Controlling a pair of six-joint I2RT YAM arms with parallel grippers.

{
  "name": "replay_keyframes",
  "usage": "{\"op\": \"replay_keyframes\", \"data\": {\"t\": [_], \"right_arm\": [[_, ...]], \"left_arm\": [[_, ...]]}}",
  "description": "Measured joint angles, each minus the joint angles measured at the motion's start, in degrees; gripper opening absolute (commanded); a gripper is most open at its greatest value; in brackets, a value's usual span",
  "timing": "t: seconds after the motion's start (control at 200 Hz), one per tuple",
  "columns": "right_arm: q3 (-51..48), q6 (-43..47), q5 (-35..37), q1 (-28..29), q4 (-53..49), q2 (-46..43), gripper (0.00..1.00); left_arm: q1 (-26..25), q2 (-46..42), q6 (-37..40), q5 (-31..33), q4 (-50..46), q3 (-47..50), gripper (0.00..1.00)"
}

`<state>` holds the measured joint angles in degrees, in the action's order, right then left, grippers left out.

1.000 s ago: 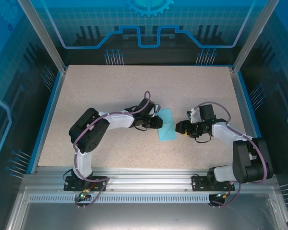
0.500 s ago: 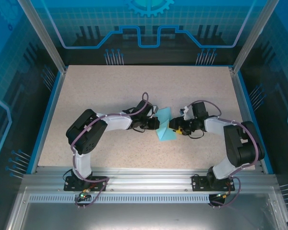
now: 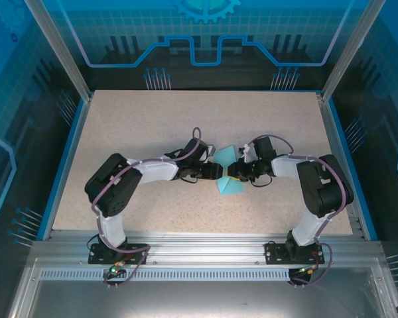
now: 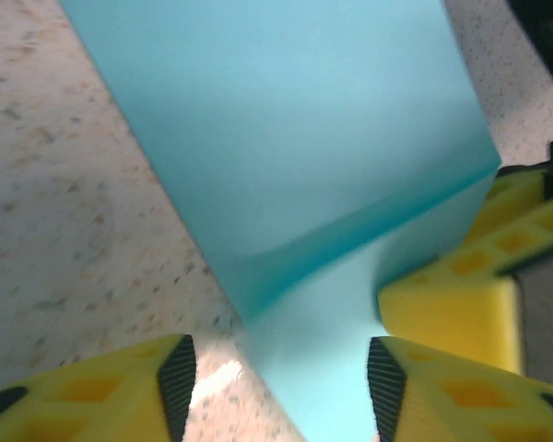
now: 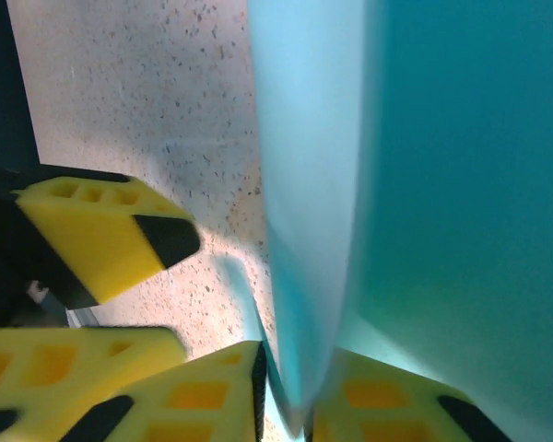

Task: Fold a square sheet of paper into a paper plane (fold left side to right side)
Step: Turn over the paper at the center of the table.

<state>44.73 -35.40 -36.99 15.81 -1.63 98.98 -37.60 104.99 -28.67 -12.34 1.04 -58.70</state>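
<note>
The square sheet of paper (image 3: 229, 186), light blue, lies mid-table, bent with one part raised off the surface. In the left wrist view the sheet (image 4: 295, 138) runs up between the tips of my left gripper (image 4: 276, 378), whose jaws stand apart and open. My right gripper (image 5: 295, 387) is shut on the sheet's upright edge (image 5: 304, 184). From above, the left gripper (image 3: 219, 173) and right gripper (image 3: 234, 174) meet tip to tip at the sheet. The right gripper's yellow finger (image 4: 452, 304) shows beside the paper. A paper plane is out of view.
The speckled beige table (image 3: 152, 119) has a blue rim and transparent walls around it. An aluminium rail (image 3: 199, 248) runs along the near edge by the arm bases. Bare tabletop spreads on all sides of the sheet.
My right gripper moved left to the sheet and shut on its raised edge. My left gripper, shut on the paper before, has opened. The sheet has bent upward.
</note>
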Motion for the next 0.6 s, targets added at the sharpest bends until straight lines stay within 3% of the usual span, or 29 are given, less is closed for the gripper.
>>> {"op": "replay_keyframes", "data": {"t": [0.205,0.425,0.6], "right_arm": [[0.0,1.0,0.8,-0.1,0.5,-4.5,0.07],[0.0,1.3,-2.5,-2.3,4.1,-18.7,0.08],[2.3,-1.1,-7.2,-3.0,7.4,-28.4,0.08]], "left_arm": [[1.9,-14.5,-1.7,2.3,1.7,8.4,0.98],[2.7,-31.6,-6.2,3.5,5.2,16.3,0.98],[2.7,-39.3,-10.1,-0.9,11.3,17.7,0.98]]}}
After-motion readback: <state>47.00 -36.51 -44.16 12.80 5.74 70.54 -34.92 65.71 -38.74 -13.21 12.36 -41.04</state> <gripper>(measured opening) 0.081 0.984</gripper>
